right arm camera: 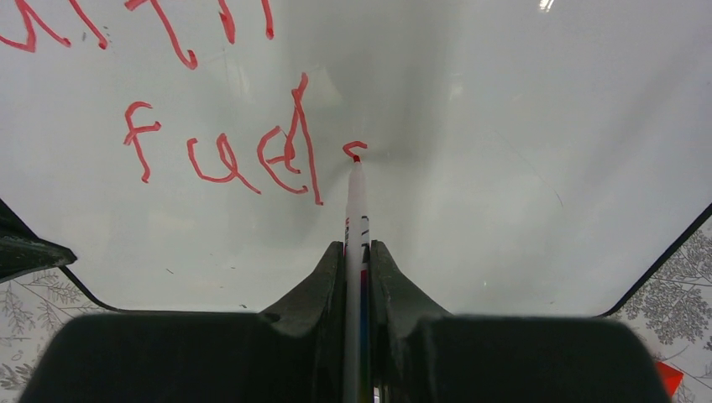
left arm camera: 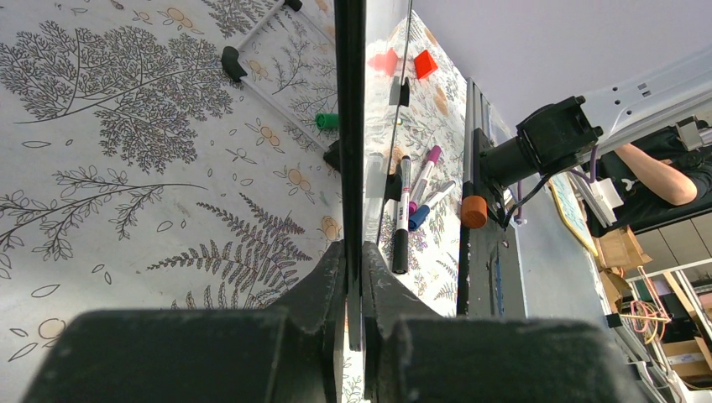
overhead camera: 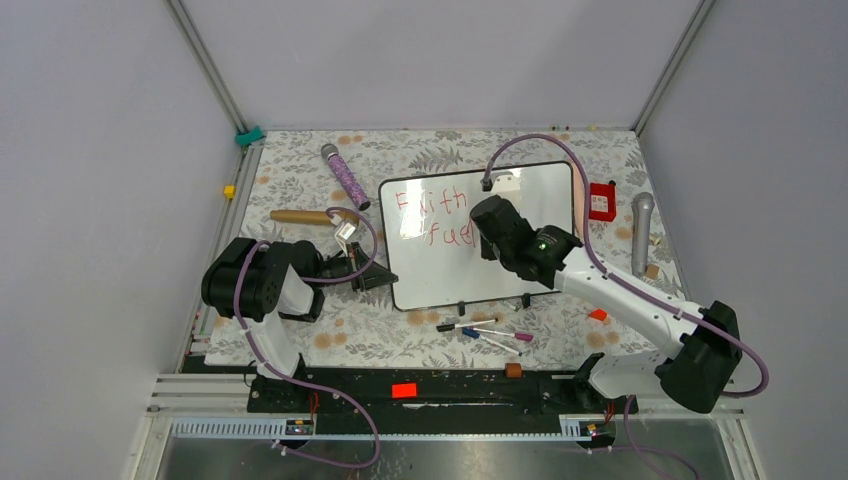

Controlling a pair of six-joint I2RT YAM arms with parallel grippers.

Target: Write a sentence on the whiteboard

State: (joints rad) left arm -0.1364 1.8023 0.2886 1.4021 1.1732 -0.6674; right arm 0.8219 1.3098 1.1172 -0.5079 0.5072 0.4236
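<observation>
While the left end effector (left arm camera: pixel 354 252) pinches 1 whiteboard (overhead camera: pixel 455 275), the right end effector (right arm camera: pixel 357 248) pinches 1 marker (right arm camera: pixel 357 197) beside the 2-line sentence (right arm camera: pixel 222 164).

A surface (overhead camera: pixel 300 170) patterned with grey leaves and orange flowers is carrying a scatter of odds and ends. A glittery purple microphone (overhead camera: pixel 345 177) is lying at an angle toward the far left, with a wooden rod (overhead camera: pixel 300 216) lying just nearer. On the right, a grey microphone (overhead camera: pixel 641 232) is lying near the edge, and a small red box (overhead camera: pixel 602 201) is resting beside it. Toward the near edge, a few markers (overhead camera: pixel 487 331) are lying close together, capped in black, magenta and blue. A small orange block (overhead camera: pixel 598 314) is sitting to their right. A brown stopper (overhead camera: pixel 513 370) is resting against the black rail (overhead camera: pixel 450 395). A teal clip (overhead camera: pixel 249 135) is sitting at the far left corner.
</observation>
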